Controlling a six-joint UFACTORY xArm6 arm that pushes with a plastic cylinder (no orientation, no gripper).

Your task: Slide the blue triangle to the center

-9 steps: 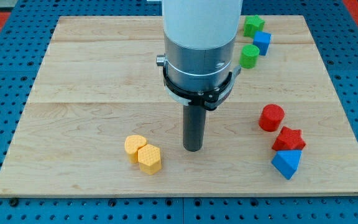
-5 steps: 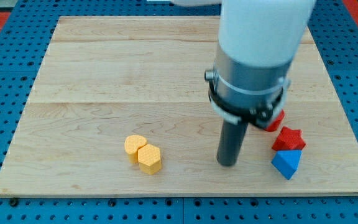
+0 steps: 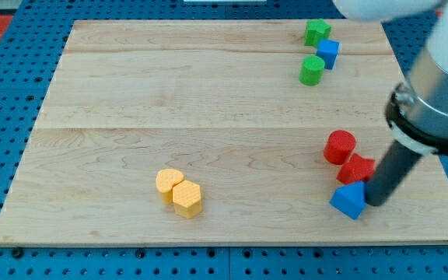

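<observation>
Blue pegboard frames your wooden board (image 3: 131,93), and all the action is down in the corner at the view's bottom right. You have no jaws to open or close and nothing held: your arm ends in a plain dark rod, and my tip (image 3: 376,202) is planted right against the right-hand side of the blue triangle (image 3: 348,201), touching it or as near as makes no difference.

That blue triangle sits close to the board's bottom edge, well to the right of the centre. Just above it, the red star (image 3: 355,169) is tucked in tight, partly hidden behind the rod on its right side. Above and slightly left of that, the red cylinder (image 3: 339,147) sits just beside the star.

Look to the view's top right and you get a little cluster: the green star (image 3: 316,32) at the top, the blue cube (image 3: 328,54) just below and right of it, and the green cylinder (image 3: 312,70) below and left of the cube.

Over at bottom left of centre, the yellow heart-shaped block (image 3: 169,182) and the yellow hexagon (image 3: 187,198) sit pressed together, well apart from everything else.
</observation>
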